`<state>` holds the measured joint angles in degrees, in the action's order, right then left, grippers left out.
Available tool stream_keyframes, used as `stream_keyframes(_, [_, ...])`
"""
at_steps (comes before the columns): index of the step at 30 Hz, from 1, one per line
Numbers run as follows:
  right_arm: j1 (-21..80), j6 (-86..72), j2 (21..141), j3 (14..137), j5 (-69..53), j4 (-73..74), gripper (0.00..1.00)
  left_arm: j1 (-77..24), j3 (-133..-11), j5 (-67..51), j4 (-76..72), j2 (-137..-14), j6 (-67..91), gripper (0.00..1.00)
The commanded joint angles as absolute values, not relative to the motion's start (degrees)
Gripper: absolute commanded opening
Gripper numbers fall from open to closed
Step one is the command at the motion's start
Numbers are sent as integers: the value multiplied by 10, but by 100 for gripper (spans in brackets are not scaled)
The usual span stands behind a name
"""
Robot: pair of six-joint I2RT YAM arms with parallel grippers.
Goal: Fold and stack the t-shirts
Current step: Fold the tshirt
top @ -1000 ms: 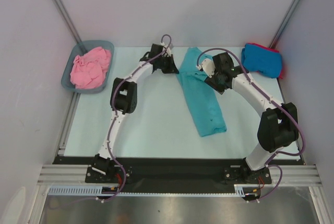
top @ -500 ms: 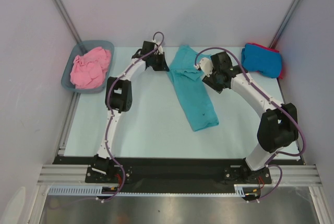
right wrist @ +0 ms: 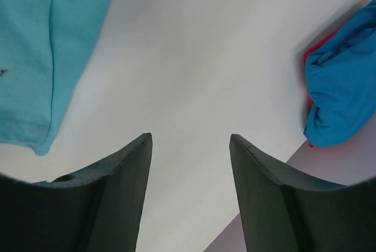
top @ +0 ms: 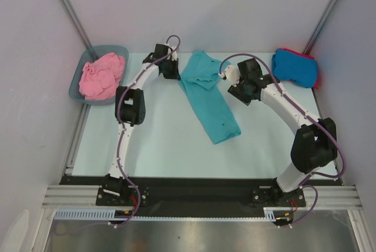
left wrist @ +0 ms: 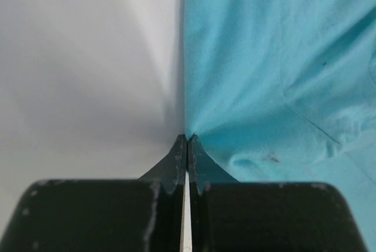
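A teal t-shirt (top: 210, 99) lies as a long, loosely folded strip slanting across the middle of the table. My left gripper (top: 179, 74) is at its far left edge and is shut on that edge (left wrist: 187, 136), with the teal cloth (left wrist: 264, 76) bunching at the tips. To the right of the shirt, my right gripper (top: 238, 87) is open over bare table (right wrist: 191, 136) and holds nothing; the teal shirt (right wrist: 35, 46) is apart on its left. A bright blue t-shirt (top: 294, 67) lies on a red one (top: 317, 80) at the far right. A pink t-shirt (top: 103, 76) sits crumpled in the tub.
The grey-blue plastic tub (top: 120, 49) stands at the far left corner. Enclosure walls and metal posts close in the back and sides. The blue and red pile (right wrist: 343, 81) sits against the right wall.
My left gripper has moved left and dragged the teal shirt with it, away from the right gripper. The right gripper has stayed open and nearly in place.
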<state>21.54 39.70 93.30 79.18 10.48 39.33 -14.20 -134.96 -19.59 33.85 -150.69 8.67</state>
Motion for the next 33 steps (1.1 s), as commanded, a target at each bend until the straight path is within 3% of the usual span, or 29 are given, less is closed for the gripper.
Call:
stream_keyframes(1, [222, 404, 908, 793, 105, 387, 61, -113, -1381, -147, 349, -1449, 57, 0])
stream_keyframes(6, [226, 405, 910, 788, 105, 388, 63, -98, -1377, -130, 359, -1441, 47, 0])
stream_keyframes(8, [226, 410, 911, 781, 102, 390, 66, -88, -1369, -174, 360, -1434, 53, 1])
stream_keyframes(9, [227, 412, 910, 778, 102, 391, 68, -86, -1365, -188, 359, -1429, 61, 10])
stream_keyframes(10, [229, 421, 909, 773, 100, 391, 68, -85, -1354, -192, 359, -1423, 62, 42])
stream_keyframes(11, [230, 428, 907, 766, 97, 389, 68, -85, -1351, -197, 359, -1418, 62, 64])
stream_keyframes(12, [236, 438, 904, 750, 98, 378, 69, -86, -1345, -214, 359, -1407, 60, 97])
stream_keyframes(13, [241, 449, 904, 743, 93, 375, 69, -87, -1341, -220, 359, -1402, 57, 100])
stream_keyframes(23, [301, 636, 865, 577, 55, 236, 68, -76, -1304, -209, 380, -1289, 11, 100])
stream_keyframes(33, [373, 678, 899, 549, 6, 233, 64, -38, -1288, -186, 414, -1211, -40, 100])
